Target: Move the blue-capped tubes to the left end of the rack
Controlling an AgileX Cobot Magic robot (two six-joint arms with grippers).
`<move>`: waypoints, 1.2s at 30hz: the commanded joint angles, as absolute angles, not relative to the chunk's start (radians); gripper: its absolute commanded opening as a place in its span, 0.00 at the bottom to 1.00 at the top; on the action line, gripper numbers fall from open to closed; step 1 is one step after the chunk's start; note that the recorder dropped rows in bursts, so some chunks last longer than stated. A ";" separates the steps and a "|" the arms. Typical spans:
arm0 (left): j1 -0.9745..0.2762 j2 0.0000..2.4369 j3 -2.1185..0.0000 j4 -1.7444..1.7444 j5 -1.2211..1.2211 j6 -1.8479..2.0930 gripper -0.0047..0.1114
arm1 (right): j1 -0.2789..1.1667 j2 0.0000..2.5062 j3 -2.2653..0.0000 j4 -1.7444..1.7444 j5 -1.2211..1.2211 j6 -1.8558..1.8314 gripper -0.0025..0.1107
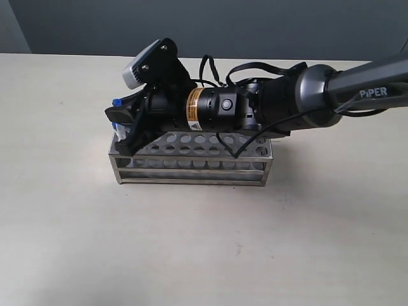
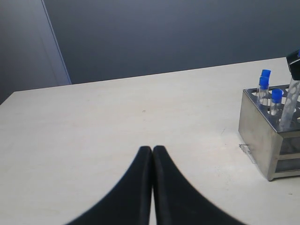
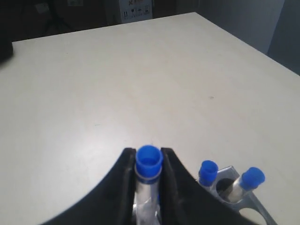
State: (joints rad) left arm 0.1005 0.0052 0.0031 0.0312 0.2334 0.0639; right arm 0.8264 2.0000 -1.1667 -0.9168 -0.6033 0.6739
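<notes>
The shiny metal rack (image 1: 191, 167) stands mid-table. My right gripper (image 1: 125, 127) reaches across to its left end and is shut on a blue-capped tube (image 3: 149, 161), pinched just under the cap; whether its foot sits in a hole is hidden. Three more blue-capped tubes (image 3: 208, 171) (image 3: 252, 178) stand in holes of the rack (image 3: 255, 208) right beside it. From the left wrist view, three capped tubes (image 2: 266, 74) (image 2: 264, 83) (image 2: 277, 96) rise from the rack's end (image 2: 262, 131), next to the held tube (image 2: 289, 105). My left gripper (image 2: 152, 149) hovers shut and empty, well off the rack.
The right arm and its cables (image 1: 268, 105) lie over the rack's back rows, hiding the holes there. The front rows of holes (image 1: 204, 150) show no tubes. A small clear scrap (image 2: 247, 151) lies on the table by the rack's corner.
</notes>
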 commanded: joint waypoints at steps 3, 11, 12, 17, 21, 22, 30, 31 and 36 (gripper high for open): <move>0.098 0.000 0.000 0.031 0.231 0.063 0.05 | 0.827 1.999 -1.172 -0.919 -0.555 0.675 0.01; 0.098 0.000 0.000 0.031 0.231 0.063 0.05 | 0.827 1.999 -1.172 -0.919 -0.555 0.675 0.14; 0.098 0.000 0.000 0.031 0.231 0.063 0.05 | 0.827 1.999 -1.172 -0.919 -0.555 0.675 0.19; 0.098 0.000 0.000 0.031 0.231 0.063 0.05 | 0.827 1.999 -1.172 -0.919 -0.555 0.675 0.28; 0.098 0.000 0.000 0.031 0.231 0.063 0.05 | 0.827 1.997 -1.172 -0.916 -0.555 0.678 0.28; 0.098 0.000 0.000 0.031 0.231 0.063 0.05 | 0.827 1.975 -1.172 -0.903 -0.548 0.696 0.28; 0.098 0.000 0.000 0.031 0.231 0.063 0.05 | 0.774 1.546 -1.126 -0.837 0.038 0.619 0.02; 0.098 0.000 0.000 0.031 0.231 0.063 0.05 | 0.745 1.494 -1.091 -0.828 0.012 0.621 0.02; 0.098 0.000 0.000 0.031 0.231 0.063 0.05 | 0.589 1.216 -0.886 -0.763 -0.083 0.626 0.02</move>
